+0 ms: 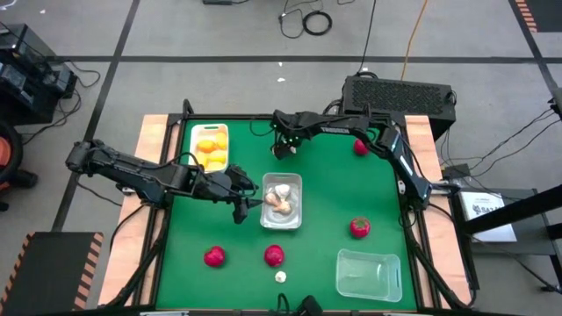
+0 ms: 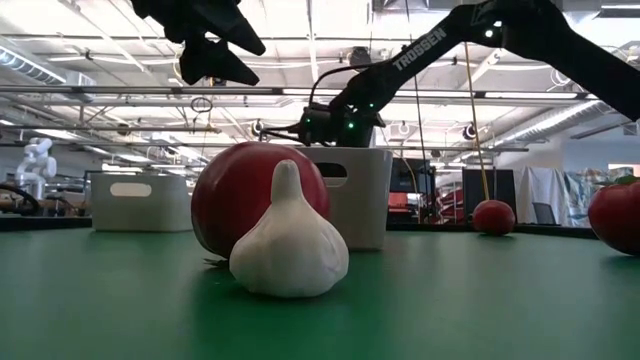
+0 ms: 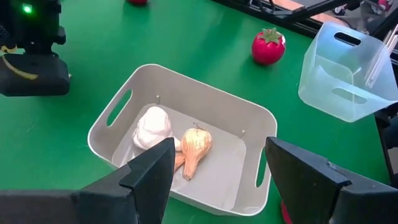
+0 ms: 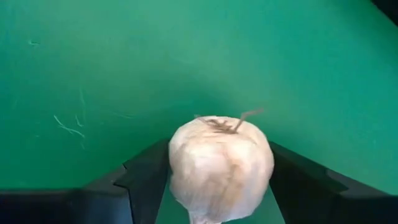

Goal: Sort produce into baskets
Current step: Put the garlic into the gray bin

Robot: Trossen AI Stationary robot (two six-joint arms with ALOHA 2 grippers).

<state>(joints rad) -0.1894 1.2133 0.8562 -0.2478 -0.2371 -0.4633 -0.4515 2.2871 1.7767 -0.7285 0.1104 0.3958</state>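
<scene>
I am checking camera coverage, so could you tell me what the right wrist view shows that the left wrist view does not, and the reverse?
Only the right wrist view shows the right gripper part open around a garlic bulb on bare green table. Only the left wrist view shows the open left gripper over the white basket holding garlic, a tomato and an empty clear basket. Both show the green table surface.

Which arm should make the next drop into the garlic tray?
Right. The right gripper already is around a garlic bulb on the mat, near the white tray. The left gripper hangs open and empty over that tray.
</scene>
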